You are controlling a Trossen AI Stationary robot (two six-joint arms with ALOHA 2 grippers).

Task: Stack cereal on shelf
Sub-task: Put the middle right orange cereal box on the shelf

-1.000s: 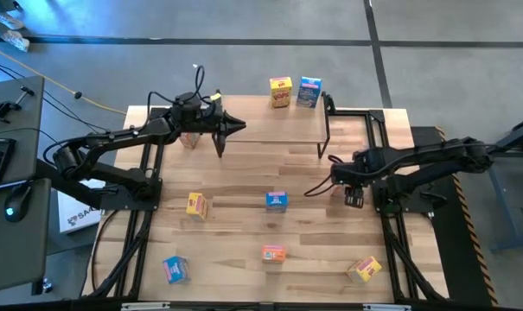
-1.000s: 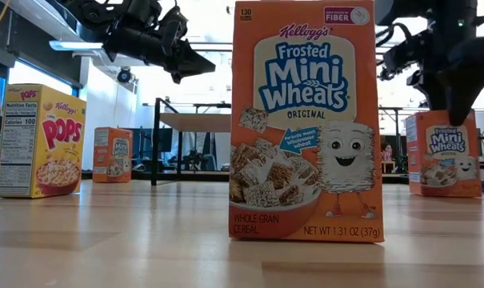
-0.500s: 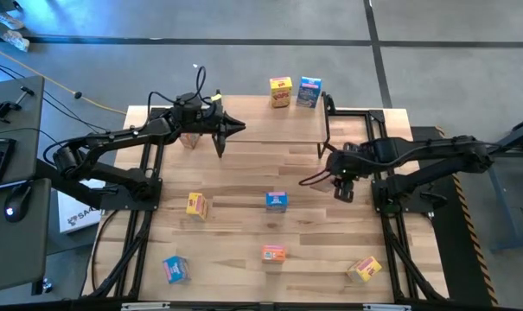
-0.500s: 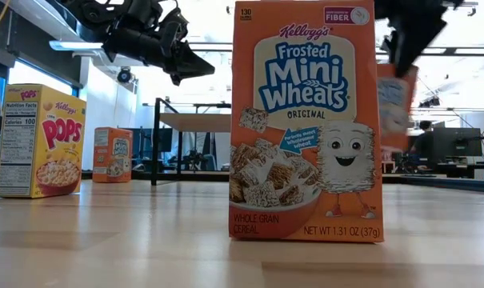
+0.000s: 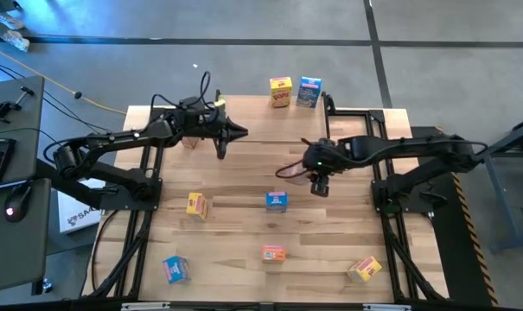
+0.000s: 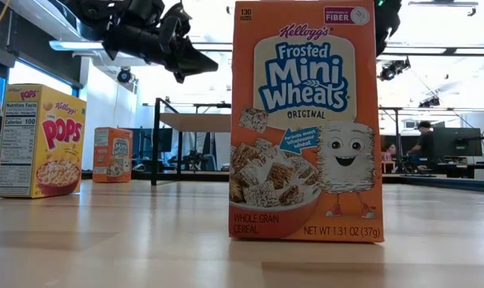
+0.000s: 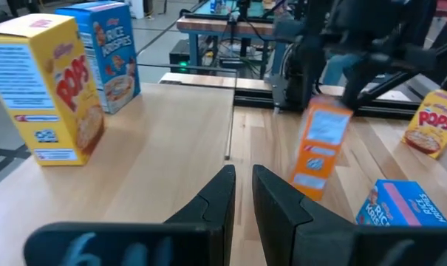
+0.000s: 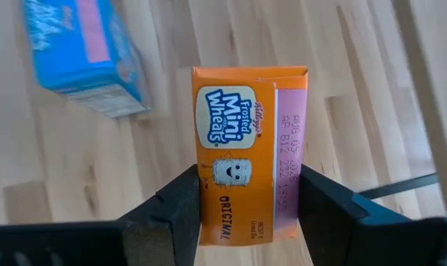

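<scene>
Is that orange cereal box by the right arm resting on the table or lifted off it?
Lifted. The right gripper is shut on the orange box, its fingers pressing both sides, with the tabletop showing beneath.

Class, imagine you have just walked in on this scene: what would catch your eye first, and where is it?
First, the big orange Frosted Mini-Wheats box standing right before the low camera. Next, the right gripper carrying another orange box above mid-table, jaws clamped on its sides. On the shelf stand a yellow box and a blue box, side by side.
</scene>
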